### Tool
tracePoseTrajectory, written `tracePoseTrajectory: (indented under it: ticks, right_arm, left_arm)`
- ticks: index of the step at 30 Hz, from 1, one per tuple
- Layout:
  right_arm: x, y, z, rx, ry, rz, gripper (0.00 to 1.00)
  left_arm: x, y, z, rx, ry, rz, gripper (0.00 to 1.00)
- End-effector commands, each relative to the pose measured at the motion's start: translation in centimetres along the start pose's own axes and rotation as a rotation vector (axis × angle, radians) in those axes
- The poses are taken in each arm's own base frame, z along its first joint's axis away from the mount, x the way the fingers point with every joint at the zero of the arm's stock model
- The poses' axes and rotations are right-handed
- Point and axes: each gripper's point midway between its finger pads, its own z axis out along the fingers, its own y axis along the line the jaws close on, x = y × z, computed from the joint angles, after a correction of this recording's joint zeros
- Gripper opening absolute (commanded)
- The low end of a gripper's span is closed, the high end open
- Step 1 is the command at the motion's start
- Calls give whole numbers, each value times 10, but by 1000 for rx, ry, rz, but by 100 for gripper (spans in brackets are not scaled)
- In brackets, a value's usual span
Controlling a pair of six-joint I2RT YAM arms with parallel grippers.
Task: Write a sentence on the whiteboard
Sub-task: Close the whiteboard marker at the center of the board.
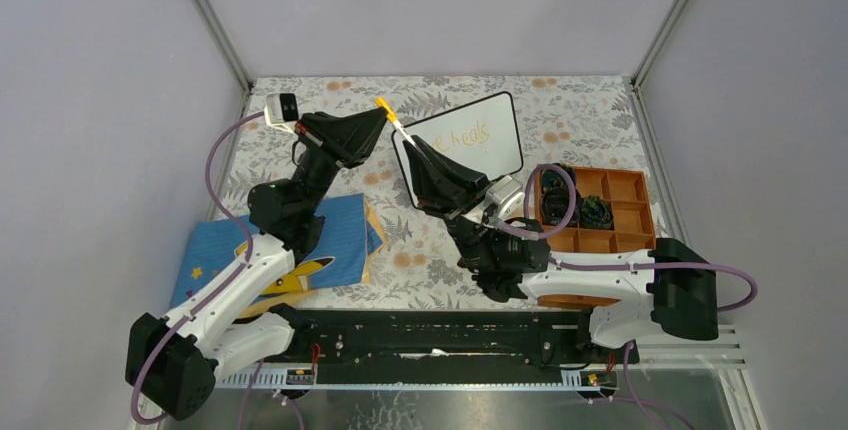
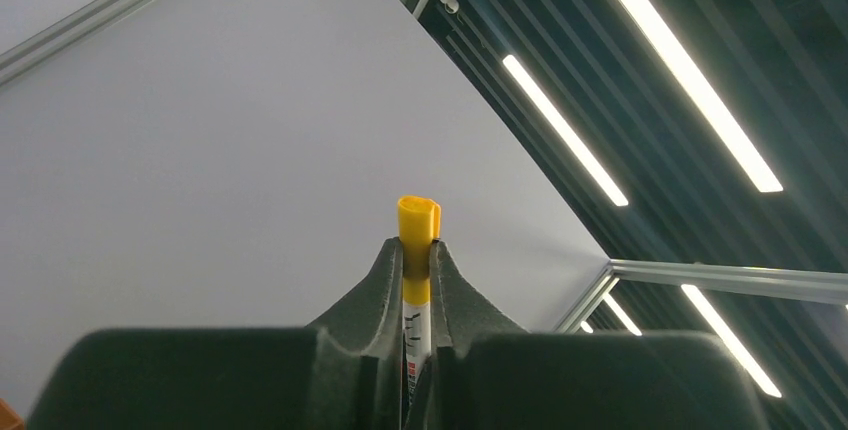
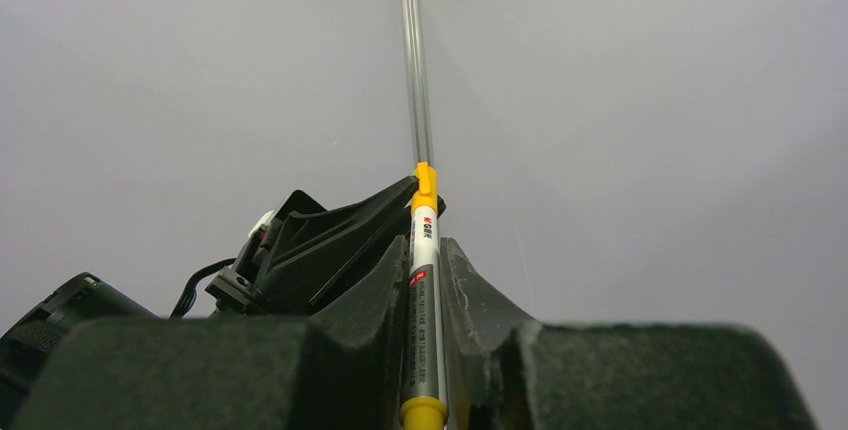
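The whiteboard lies at the back of the table with the orange sentence on its face, and the writing looks finished or close to it. Just in front of the board's left edge both arms meet on the marker. The right gripper pinches the white barrel, and the left gripper has its fingers pressed against the yellow cap. The danger is an uneven handover. If the left fingers let go before the cap is seated, it can drop onto the table or roll off. If the arms pull on different lines, the barrel can twist in the right fingers. A low swing of the right arm could brush the board and smear the wet letters.
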Motion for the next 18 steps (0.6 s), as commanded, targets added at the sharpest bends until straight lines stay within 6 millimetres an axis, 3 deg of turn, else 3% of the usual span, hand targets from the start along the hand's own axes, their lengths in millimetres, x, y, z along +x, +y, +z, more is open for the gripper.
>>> tracePoseTrajectory:
  ticks: [1, 18]
  right_arm:
    - [-31, -12, 9, 28, -88, 29, 0]
    - [-29, -12, 9, 28, -83, 20, 0]
  left_arm:
    - [17, -16, 0, 37, 82, 34, 15]
    - [19, -17, -1, 39, 95, 47, 24]
